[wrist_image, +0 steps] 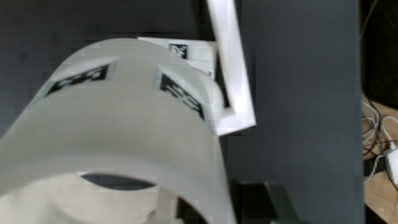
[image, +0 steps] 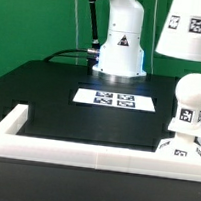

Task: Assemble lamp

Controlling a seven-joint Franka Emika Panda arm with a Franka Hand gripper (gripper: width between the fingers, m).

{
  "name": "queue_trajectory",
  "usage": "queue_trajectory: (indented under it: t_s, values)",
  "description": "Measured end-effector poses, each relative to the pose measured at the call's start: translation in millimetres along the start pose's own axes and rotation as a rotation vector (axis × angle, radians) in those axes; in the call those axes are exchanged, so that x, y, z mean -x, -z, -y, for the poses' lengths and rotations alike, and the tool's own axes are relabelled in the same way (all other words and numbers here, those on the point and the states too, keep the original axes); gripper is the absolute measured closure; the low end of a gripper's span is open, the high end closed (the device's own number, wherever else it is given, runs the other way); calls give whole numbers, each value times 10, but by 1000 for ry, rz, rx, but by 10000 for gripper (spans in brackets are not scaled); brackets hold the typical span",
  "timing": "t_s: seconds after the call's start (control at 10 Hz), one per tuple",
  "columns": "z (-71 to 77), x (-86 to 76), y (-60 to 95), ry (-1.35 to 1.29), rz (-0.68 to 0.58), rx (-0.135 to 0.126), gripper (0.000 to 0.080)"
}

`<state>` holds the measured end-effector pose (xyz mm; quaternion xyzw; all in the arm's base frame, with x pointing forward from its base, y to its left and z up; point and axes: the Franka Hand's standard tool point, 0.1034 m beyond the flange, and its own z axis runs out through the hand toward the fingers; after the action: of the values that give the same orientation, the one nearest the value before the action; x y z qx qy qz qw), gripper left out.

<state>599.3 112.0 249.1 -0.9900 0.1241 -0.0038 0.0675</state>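
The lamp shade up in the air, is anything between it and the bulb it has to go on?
Nothing visible is in the way. In the exterior view the lamp shade hangs just above the bulb, which stands on the base, with only open air between them. The end effector holding it is mostly out of sight there.

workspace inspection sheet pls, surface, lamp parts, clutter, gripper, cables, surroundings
surface: black table, marker board lying flat, white bar frame along the near edge
job's things: bulb standing on the base at the exterior view's right; shade held up in the air above them
clutter: nothing seen
grippers: fingers gripping the shade
cables: black cable beside the arm's pedestal; loose wires past the table edge
surroundings: green backdrop
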Motion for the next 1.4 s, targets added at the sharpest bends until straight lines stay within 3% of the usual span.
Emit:
queue_trajectory:
  t_s: [0.6,1.1,1.4]
  values:
    - [-5,1,-471,59,16,24,755]
    - [-10,-7,-482,58,13,23,755]
    - [-35,-77,-695,74,-7,28,755]
